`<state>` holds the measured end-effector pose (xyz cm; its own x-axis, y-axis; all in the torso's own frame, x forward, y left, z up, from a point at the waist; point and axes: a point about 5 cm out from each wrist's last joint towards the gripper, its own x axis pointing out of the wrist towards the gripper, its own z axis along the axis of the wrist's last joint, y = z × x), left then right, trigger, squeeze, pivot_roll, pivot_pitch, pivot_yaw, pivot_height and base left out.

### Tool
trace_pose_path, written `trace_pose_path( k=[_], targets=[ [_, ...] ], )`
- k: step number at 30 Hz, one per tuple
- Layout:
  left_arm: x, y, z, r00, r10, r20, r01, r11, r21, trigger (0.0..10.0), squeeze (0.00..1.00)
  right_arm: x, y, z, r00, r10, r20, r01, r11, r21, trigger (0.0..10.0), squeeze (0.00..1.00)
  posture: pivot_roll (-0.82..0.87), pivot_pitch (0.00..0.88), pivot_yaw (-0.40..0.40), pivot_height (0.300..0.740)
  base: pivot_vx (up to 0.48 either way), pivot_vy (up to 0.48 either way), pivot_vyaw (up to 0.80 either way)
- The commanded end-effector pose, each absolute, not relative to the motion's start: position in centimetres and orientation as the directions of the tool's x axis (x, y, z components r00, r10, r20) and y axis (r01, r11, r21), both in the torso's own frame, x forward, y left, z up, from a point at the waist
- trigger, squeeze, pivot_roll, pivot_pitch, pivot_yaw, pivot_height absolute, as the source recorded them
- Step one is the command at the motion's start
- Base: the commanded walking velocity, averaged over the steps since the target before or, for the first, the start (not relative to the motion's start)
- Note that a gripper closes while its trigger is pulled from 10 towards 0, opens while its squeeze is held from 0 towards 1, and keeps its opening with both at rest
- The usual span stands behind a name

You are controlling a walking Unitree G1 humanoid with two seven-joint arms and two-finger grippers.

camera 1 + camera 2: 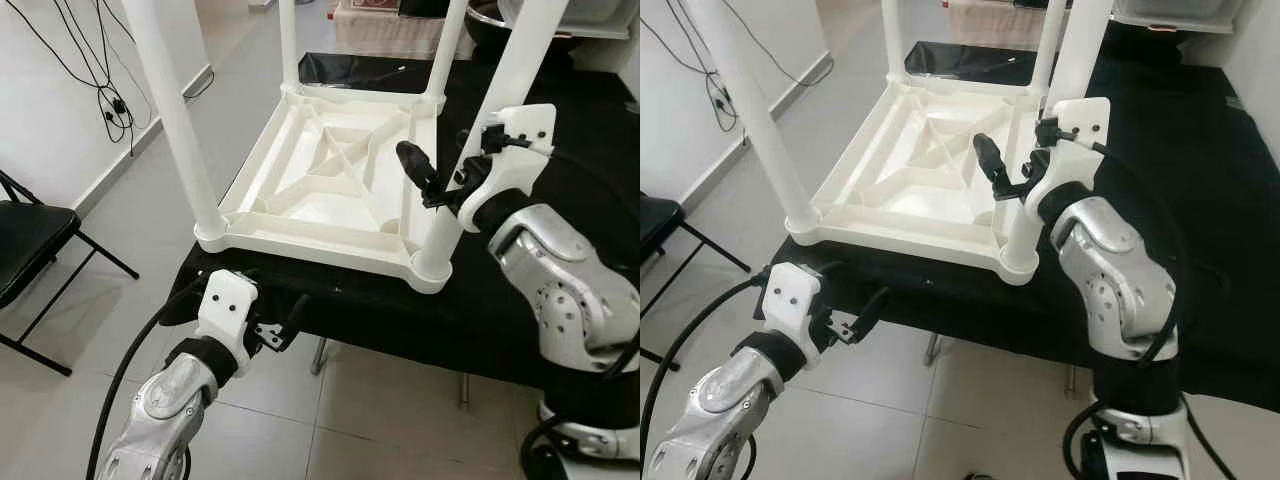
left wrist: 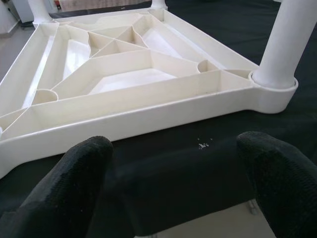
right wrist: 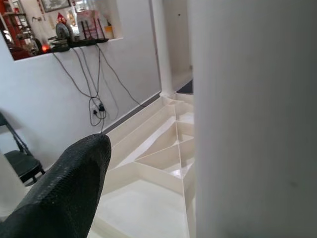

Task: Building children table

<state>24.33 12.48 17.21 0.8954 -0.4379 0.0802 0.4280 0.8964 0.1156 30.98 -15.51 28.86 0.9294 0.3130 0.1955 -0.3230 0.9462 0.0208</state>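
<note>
A white plastic children's table (image 1: 310,240) lies upside down on a black-draped worktop (image 1: 400,305), its ribbed underside facing up. All of its white legs stand in the corner sockets: near left (image 1: 175,120), near right (image 1: 480,150), and two at the far corners (image 1: 288,45). My right gripper (image 1: 450,170) is open at the near right leg (image 3: 252,119); one black finger (image 3: 64,193) stands apart from it on the inner side, and the other is hidden behind the leg. My left gripper (image 2: 178,163) is open, low at the worktop's front edge, pointing at the table's rim (image 2: 148,111).
A black folding chair (image 1: 30,250) stands on the tiled floor at the left. Cables (image 1: 105,90) hang down the white wall. More black cloth (image 1: 1200,130) stretches to the right of the table. Metal legs of the worktop (image 1: 320,355) show beneath it.
</note>
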Motion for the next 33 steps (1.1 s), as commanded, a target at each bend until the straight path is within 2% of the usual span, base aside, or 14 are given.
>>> trace_pose_path(
  k=[1,5,6,9,15,24,27,29,31,32,33],
  targets=[
    [24.3,12.5,16.9,0.898,-0.433,0.075,0.424,0.899,0.112,10.0,0.00,30.6,-14.5,27.9,0.925,0.347,0.154,-0.354,0.935,0.022,10.0,1.00,-0.05,0.120,-0.024,0.740,0.000,0.000,0.00],
    [24.4,12.5,17.0,0.901,-0.426,0.080,0.417,0.902,0.114,10.0,0.00,30.6,-14.6,27.6,0.931,0.335,0.144,-0.341,0.940,0.023,10.0,1.00,-0.05,0.120,-0.024,0.740,0.000,0.000,0.00],
    [24.6,12.7,17.0,0.910,-0.407,0.082,0.396,0.911,0.117,10.0,0.00,30.5,-15.6,26.9,0.953,0.281,0.115,-0.283,0.959,-0.002,10.0,0.97,-0.06,0.122,-0.023,0.740,0.000,0.000,0.00],
    [24.7,12.9,16.8,0.916,-0.392,0.080,0.382,0.916,0.121,10.0,0.00,30.4,-16.8,26.0,0.970,0.230,0.083,-0.229,0.973,-0.023,10.0,0.96,-0.06,0.123,-0.024,0.740,0.000,0.000,0.00],
    [24.8,13.2,16.0,0.927,-0.371,0.058,0.363,0.925,0.113,10.0,0.00,28.4,-19.5,23.9,0.985,0.165,0.038,-0.163,0.985,-0.061,10.0,1.00,-0.08,0.128,-0.013,0.740,0.000,0.000,0.00],
    [24.9,12.7,15.4,0.917,-0.395,0.043,0.390,0.915,0.103,10.0,0.00,25.1,-19.7,22.0,0.979,0.203,0.007,-0.203,0.978,-0.041,10.0,1.00,-0.11,0.122,0.008,0.740,0.000,0.000,0.00],
    [25.4,12.5,15.4,0.914,-0.404,0.048,0.398,0.912,0.101,10.0,0.00,23.2,-19.2,21.1,0.941,0.334,-0.054,-0.338,0.931,-0.135,10.0,1.00,-0.12,0.111,0.023,0.740,0.000,0.000,0.00],
    [25.4,12.4,15.4,0.913,-0.405,0.049,0.399,0.911,0.101,10.0,0.00,23.0,-19.1,21.0,0.929,0.363,-0.067,-0.369,0.916,-0.154,10.0,1.00,-0.12,0.111,0.023,0.740,0.000,0.000,0.00],
    [25.7,12.4,15.4,0.910,-0.411,0.052,0.405,0.909,0.103,10.0,0.00,21.9,-18.6,21.3,0.857,0.500,-0.125,-0.515,0.825,-0.234,10.0,1.00,-0.13,0.099,0.028,0.740,0.000,0.000,0.00],
    [25.7,12.4,15.4,0.910,-0.411,0.052,0.405,0.909,0.103,10.0,0.00,21.9,-18.6,21.3,0.857,0.500,-0.125,-0.515,0.825,-0.234,10.0,1.00,-0.13,0.099,0.028,0.740,0.000,0.000,0.00],
    [25.8,12.3,15.4,0.909,-0.414,0.054,0.407,0.907,0.104,10.0,0.00,21.4,-18.4,21.4,0.824,0.546,-0.151,-0.566,0.784,-0.255,10.0,1.00,-0.13,0.097,0.028,0.740,0.000,0.000,0.00]
  ],
)
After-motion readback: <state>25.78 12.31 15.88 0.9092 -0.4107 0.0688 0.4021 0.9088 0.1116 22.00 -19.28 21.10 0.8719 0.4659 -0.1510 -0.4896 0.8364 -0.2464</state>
